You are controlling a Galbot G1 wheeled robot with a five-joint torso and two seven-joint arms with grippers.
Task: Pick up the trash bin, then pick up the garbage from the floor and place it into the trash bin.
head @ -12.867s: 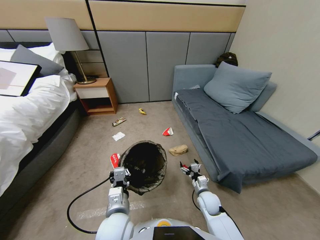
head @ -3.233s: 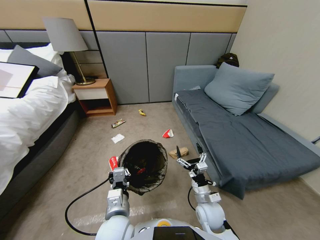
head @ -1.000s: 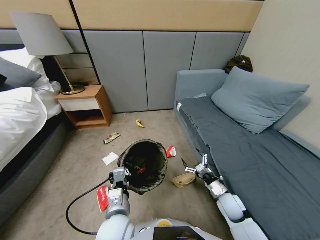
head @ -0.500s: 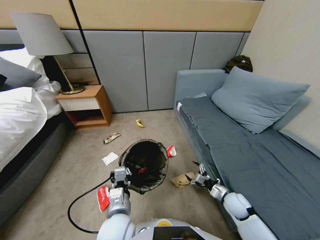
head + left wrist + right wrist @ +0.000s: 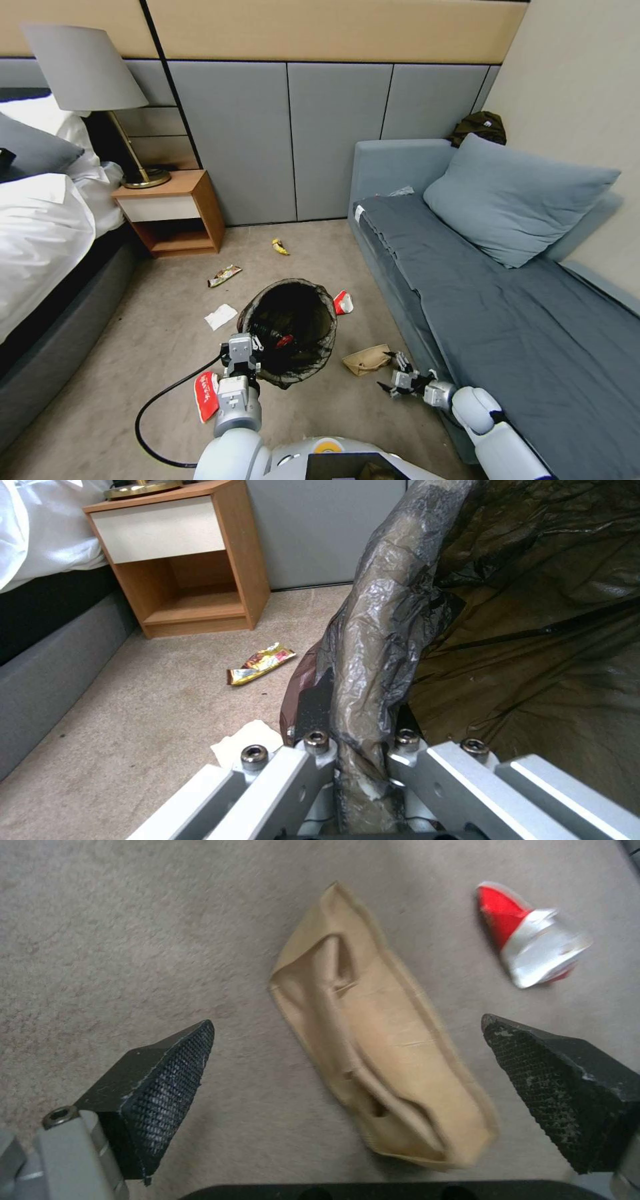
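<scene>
Right claw point(image 5: 398, 381) hangs low over the carpet point(image 5: 133, 347) with its two black fingers point(image 5: 160, 1080) spread wide, and the tan paper bag point(image 5: 366, 359) lies just ahead of it, not yet touched. In the right wrist view the bag point(image 5: 380, 1060) lies between the two pads, a little nearer to one side, and its long axis runs away from the claw at a slant. A red-and-white wrapper point(image 5: 533, 940) lies beyond the bag, apart from it.

The left claw point(image 5: 239, 351) is closed on the rim of the trash bin point(image 5: 293, 327) and holds it off the floor, near the right claw on its inner side. In the left wrist view the rim with its black liner point(image 5: 373, 630) is pinched between the metal fingers point(image 5: 293, 775).

The step in hand seems to be the pick of the paper bag. To do it well, the claw should probably go down until the pads almost touch the carpet, with the bag centred between them, and close across the short width of the bag. The bag looks flat and soft, so a high grip may slide over it. The sofa point(image 5: 507, 313) is close on the outer side of the arm, so there is little room there. The bin should stay level so that what is inside it does not fall out.
</scene>
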